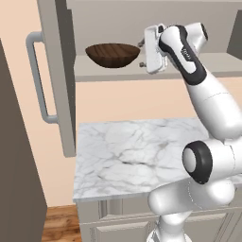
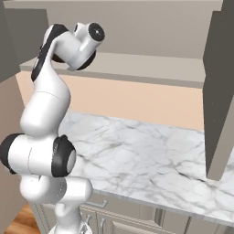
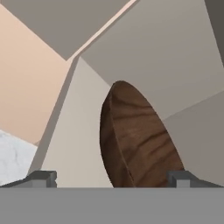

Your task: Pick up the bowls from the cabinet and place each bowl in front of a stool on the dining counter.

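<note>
A wide, shallow, dark brown wooden bowl [image 1: 112, 54] sits upright on the pale shelf of the open cabinet [image 1: 118, 71]. My gripper [image 1: 141, 54] is at shelf height just right of the bowl's rim, pointing at it, jaws open and holding nothing. In the hand view the bowl [image 3: 135, 140] looms close ahead, rolled on its side by the camera's tilt, with my gripper [image 3: 111, 179] spread wide and its right fingertip [image 3: 179, 178] in line with the bowl's edge. The stool and the dining counter are out of view.
The cabinet door [image 1: 56, 75] with its long bar handle [image 1: 38, 78] stands open at the left, and another door [image 2: 219, 91] hangs at the right. Below the shelf is a small marble-topped base cabinet [image 1: 137, 156]. A dark tall panel [image 1: 14, 165] stands at the left.
</note>
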{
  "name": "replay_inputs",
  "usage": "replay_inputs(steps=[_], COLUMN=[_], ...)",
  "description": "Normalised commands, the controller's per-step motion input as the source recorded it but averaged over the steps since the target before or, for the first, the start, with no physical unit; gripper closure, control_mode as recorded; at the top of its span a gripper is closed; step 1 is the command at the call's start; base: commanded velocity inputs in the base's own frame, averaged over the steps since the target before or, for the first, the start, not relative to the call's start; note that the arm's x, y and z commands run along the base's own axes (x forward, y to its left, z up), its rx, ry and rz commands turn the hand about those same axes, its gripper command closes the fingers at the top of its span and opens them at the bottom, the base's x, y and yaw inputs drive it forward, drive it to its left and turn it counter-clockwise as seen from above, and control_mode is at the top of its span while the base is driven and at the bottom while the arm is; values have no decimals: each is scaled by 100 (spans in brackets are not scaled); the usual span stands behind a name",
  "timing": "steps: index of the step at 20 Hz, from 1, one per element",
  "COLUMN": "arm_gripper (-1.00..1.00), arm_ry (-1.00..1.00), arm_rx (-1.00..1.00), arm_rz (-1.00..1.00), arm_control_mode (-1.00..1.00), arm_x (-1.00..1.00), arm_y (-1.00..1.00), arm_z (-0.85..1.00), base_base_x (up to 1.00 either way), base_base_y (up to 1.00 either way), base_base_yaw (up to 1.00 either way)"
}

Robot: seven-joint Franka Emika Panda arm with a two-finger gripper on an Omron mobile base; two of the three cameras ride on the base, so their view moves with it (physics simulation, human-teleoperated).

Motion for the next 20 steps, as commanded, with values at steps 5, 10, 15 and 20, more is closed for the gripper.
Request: replay_inputs(steps=[5,10,15,20], arm_gripper=[-100,-100,-100,-100], arm_ry=[0,0,2,4], arm_rx=[-6,-7,-7,-8], arm_rz=[0,0,-2,-3], arm_control_mode=[-100,-100,-100,-100], arm_x=[12,23,36,28], arm_y=[16,2,3,13], arm_z=[-6,-6,-1,0], base_base_x=[0,0,0,0], base_base_y=[0,0,0,0], base_base_yaw=[0,0,0,0])
